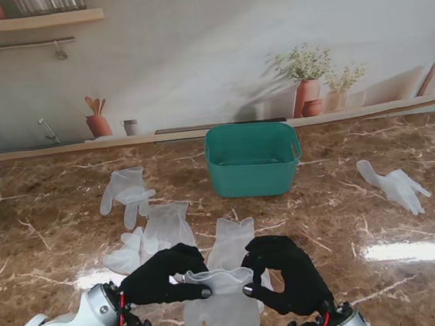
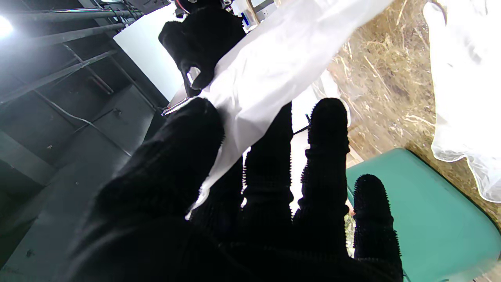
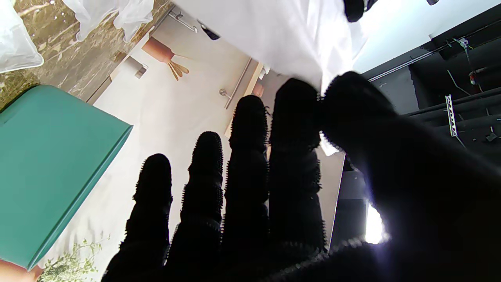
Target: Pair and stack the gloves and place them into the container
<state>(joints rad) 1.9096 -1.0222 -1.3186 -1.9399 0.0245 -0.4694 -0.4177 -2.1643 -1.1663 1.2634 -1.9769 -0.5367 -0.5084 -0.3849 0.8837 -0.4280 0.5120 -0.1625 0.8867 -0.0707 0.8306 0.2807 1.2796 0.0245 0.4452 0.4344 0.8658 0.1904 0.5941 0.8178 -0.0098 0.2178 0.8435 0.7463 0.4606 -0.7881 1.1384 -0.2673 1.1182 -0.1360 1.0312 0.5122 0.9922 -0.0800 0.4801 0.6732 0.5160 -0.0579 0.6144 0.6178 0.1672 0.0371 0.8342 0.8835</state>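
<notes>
Both black-gloved hands, left hand [image 1: 165, 275] and right hand [image 1: 286, 272], pinch the cuff of a thin translucent white disposable glove [image 1: 220, 303] near the marble table's [image 1: 46, 235] near edge; limp, light and slippery, it looks best held by that cuff

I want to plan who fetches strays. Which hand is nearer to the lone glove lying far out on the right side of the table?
The right hand. It sits left of and nearer to me than the lone glove, pinching the held glove. The left hand is farther left still.
</notes>
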